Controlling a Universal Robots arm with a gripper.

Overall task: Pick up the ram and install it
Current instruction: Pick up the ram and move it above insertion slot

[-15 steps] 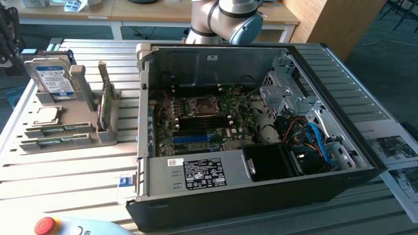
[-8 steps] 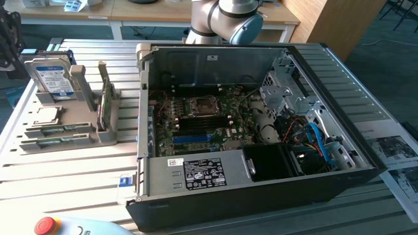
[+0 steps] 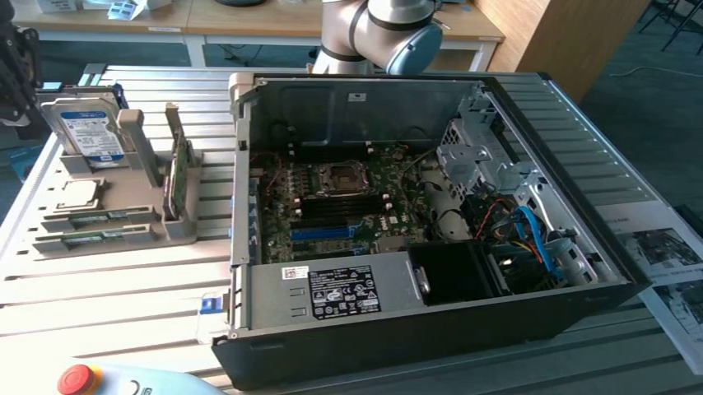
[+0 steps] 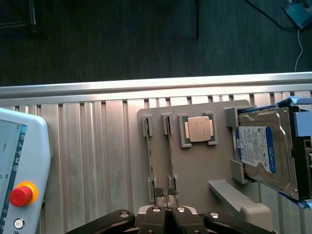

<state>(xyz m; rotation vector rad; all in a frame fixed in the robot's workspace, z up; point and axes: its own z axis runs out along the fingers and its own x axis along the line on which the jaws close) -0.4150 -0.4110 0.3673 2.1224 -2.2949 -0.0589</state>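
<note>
Green ram [image 4: 170,161] edge-on, closed gripper [image 4: 165,194] near

Ram [image 3: 97,218]: a long, narrow green circuit-board stick set on its long edge in a slot of the grey holder [image 3: 178,229] on the bench [image 3: 110,288]. It lies level, between the square processor chip [image 3: 77,195] and the second, similar stick [image 3: 88,239], apart from both.

place: robotics lab | signs: slatted aluminium bench [image 3: 110,304], teach pendant [image 4: 34,161] (red stop button [image 4: 21,195]), opened PC case [image 3: 439,329]
</note>
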